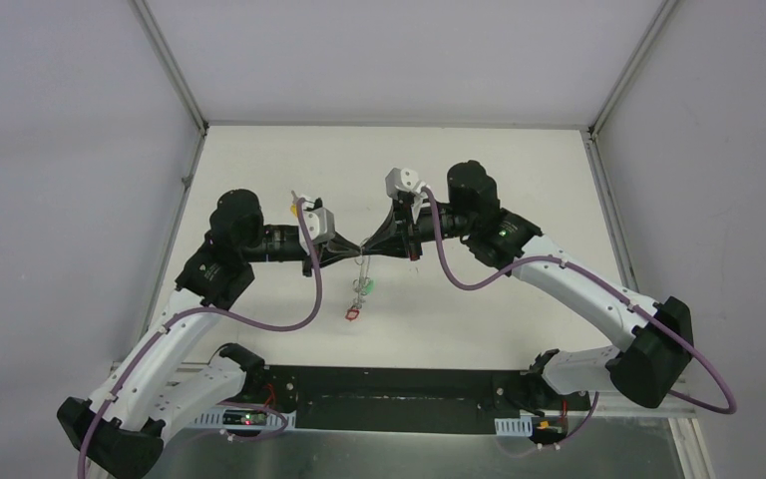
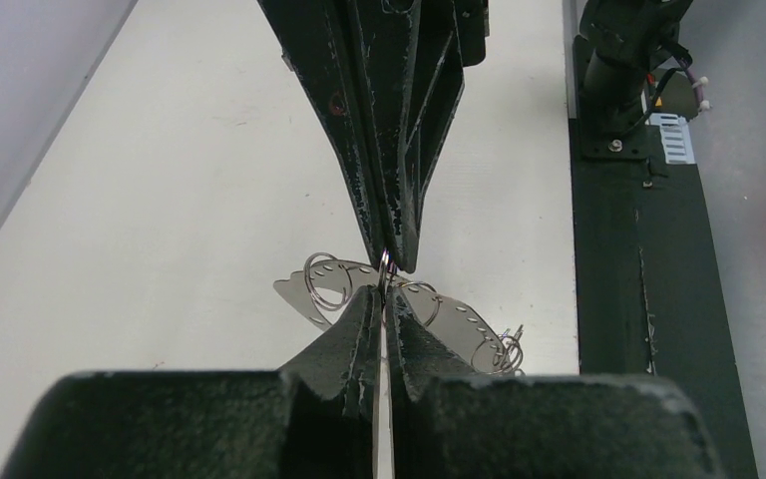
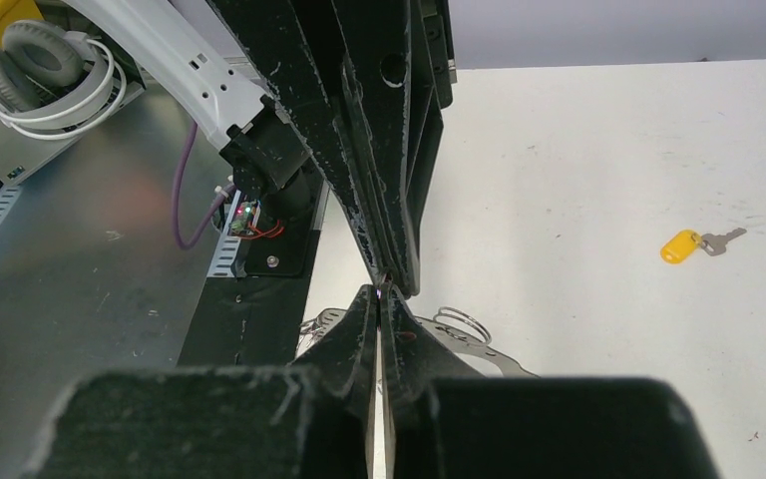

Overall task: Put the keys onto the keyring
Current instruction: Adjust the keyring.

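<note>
Keyring (image 1: 363,267) a flat metal plate with small wire rings over the white surface (image 3: 608,150), held where 2 grippers meet tip to tip, left gripper (image 2: 383,299) jaws pressed together on it, right gripper (image 3: 379,299) jaws likewise pinching it, green-tagged key (image 1: 363,287) near its lower end, yellow-tagged key (image 3: 693,244) lying well apart on the surface.

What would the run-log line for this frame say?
left gripper: shut on keyring | right gripper: shut on keyring, tips meeting | yellow-tagged key: lying on table, apart from keyring
</note>
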You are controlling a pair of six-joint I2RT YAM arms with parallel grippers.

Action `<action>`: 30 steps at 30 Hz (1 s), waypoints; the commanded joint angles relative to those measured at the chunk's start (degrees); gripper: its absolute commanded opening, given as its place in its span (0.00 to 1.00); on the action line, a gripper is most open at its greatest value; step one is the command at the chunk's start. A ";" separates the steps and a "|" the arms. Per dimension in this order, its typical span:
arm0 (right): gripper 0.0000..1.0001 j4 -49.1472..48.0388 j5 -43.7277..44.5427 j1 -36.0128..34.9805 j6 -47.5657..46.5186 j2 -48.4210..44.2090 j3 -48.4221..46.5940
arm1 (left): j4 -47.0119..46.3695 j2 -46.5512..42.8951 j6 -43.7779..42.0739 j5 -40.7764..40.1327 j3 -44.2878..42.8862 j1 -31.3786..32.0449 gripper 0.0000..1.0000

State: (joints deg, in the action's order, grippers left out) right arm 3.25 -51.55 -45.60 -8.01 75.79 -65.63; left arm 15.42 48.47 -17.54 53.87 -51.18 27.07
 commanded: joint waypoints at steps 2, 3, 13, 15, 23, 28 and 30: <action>0.00 -1.40 -0.64 -0.19 -0.48 -1.87 -2.93 | -1.10 -1.09 -0.69 -1.31 -2.67 0.42 0.04; 0.00 -1.48 -0.50 -0.19 -0.39 -1.83 -2.93 | -1.17 -1.09 -0.60 -1.31 -2.70 0.44 0.07; 0.00 -1.40 -0.44 -0.21 0.27 -1.87 -2.86 | -1.26 -0.35 -0.33 -2.10 -3.91 1.68 0.17; 0.00 -1.41 -0.35 -0.19 0.45 -1.87 -2.91 | -1.21 -0.11 -0.30 -2.05 -3.93 2.05 0.17; 0.00 -1.43 0.05 -0.19 0.70 -2.05 -3.07 | -1.33 0.12 -0.65 -2.82 -2.82 3.06 0.18; 0.00 -1.24 0.04 -0.19 0.77 -2.29 -3.08 | -0.70 0.11 -1.44 -3.68 -2.16 3.42 0.21; 0.00 -1.14 0.05 -0.19 0.79 -2.39 -3.10 | 0.15 -0.15 -2.14 -4.48 -2.09 3.47 0.23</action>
State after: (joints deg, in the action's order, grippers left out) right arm 4.69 -51.27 -45.54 -7.57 75.77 -65.89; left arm 15.46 48.53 -17.72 50.78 -52.90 29.67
